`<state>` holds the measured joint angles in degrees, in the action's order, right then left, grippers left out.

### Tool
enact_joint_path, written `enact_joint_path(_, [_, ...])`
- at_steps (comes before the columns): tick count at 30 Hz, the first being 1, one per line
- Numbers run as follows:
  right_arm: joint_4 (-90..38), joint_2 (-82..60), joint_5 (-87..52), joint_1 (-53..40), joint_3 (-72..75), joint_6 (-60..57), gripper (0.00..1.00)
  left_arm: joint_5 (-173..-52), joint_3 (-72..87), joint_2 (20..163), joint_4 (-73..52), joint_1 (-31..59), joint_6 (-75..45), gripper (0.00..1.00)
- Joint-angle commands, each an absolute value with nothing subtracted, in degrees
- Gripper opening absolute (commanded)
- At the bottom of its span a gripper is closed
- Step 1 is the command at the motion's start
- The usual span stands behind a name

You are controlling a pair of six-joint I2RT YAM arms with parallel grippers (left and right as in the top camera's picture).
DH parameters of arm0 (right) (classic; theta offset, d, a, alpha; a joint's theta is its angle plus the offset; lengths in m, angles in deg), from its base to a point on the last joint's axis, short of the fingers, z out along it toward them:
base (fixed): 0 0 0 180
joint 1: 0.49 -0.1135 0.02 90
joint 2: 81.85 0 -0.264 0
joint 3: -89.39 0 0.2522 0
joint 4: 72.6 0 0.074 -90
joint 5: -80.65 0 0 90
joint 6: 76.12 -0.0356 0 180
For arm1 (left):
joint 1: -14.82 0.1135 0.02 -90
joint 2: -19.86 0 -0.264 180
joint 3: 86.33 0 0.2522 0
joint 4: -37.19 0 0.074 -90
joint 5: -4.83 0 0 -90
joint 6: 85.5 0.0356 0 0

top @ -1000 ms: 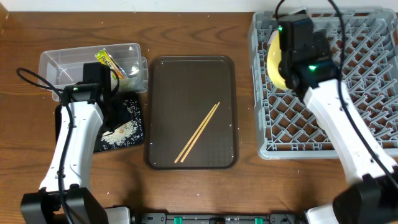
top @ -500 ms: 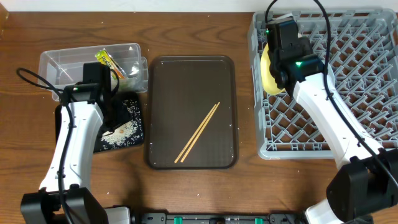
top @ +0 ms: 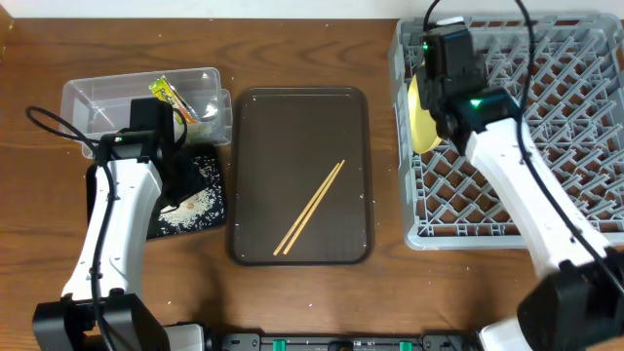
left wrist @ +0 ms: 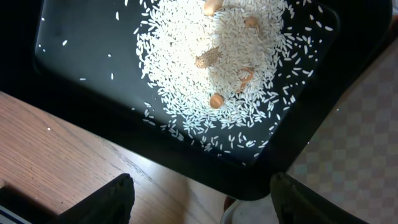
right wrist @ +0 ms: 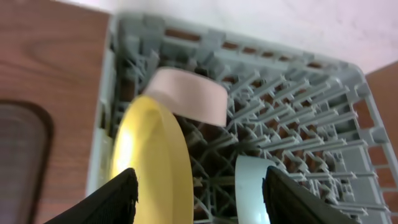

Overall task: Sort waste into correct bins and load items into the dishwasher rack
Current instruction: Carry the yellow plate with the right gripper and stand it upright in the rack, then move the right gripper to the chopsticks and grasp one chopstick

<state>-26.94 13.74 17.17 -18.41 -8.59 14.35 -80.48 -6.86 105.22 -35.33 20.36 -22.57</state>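
Note:
The pale yellow plate [top: 421, 112] stands on edge in the left column of the grey dishwasher rack [top: 546, 127]. My right gripper [right wrist: 199, 182] is open astride it, with the plate [right wrist: 149, 162] near the left finger. Beside the plate are the light blue bowl [right wrist: 249, 186] and, behind it, the white-pink bowl [right wrist: 186, 93]. My left gripper [left wrist: 202, 183] hangs open over the near edge of the black tray [left wrist: 81, 74], which holds the rice [left wrist: 211, 68]. The snack wrapper [top: 168, 97] lies in the clear tub [top: 97, 97]. The chopsticks [top: 310, 207] lie on the brown serving tray [top: 263, 127].
The brown serving tray's rounded rim [left wrist: 249, 214] shows between the left fingers at the black tray's corner. A few rice grains lie loose in that tray away from the pile. The brown serving tray sits between the bins and the rack.
My right gripper has opened and let go of the plate, which has shifted slightly left and now stands in the rack by itself. The left arm has not moved.

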Motion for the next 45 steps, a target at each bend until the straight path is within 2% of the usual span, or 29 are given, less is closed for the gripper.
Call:
enact_joint_path(1, [-26.74, 8.0, 7.05, -20.0, -8.7, 12.76, 0.64, -79.98, -6.81, 104.52, -35.68, 20.64, -23.05, 0.73])
enact_joint_path(6, [-22.15, 7.03, -16.56, -21.82, -8.68, 4.19, 0.62, -79.98, -6.81, 104.52, -35.66, 20.64, -23.05, 0.73])
enact_joint_path(9, [-17.24, 8.54, -21.93, -24.48, -8.68, -0.42, 0.61, -79.98, -6.81, 104.52, -35.66, 20.64, -23.05, 0.73])
enact_joint_path(16, [-9.65, 16.59, -21.82, -34.56, -8.68, -6.02, 0.6, -79.98, -6.81, 104.52, -35.66, 20.64, -23.05, 0.73])
enact_joint_path(18, [-9.15, 19.56, -21.5, -37.27, -8.68, -7.75, 0.56, -79.98, -6.81, 104.52, -35.66, 20.64, -23.05, 0.73])
enact_joint_path(20, [-8.6, 22.6, -21.17, -39.39, -8.68, -11.57, 0.52, -79.98, -6.81, 104.52, -35.68, 20.64, -23.05, 0.73])
enact_joint_path(24, [-8.25, 28.32, -21.15, -42.08, -8.68, -18.76, 0.53, -79.98, -6.81, 104.52, -35.68, 20.64, -23.03, 0.73])
enact_joint_path(29, [-7.95, 33.48, -20.25, -43.52, -8.68, -24.18, 0.54, -79.98, -6.81, 104.52, -35.68, 20.64, -23.03, 0.73])
enact_joint_path(45, [-8.56, 39.25, -12.34, -45.31, -8.68, -25.56, 0.52, -79.98, -6.81, 104.52, -35.68, 20.64, -23.05, 0.73])
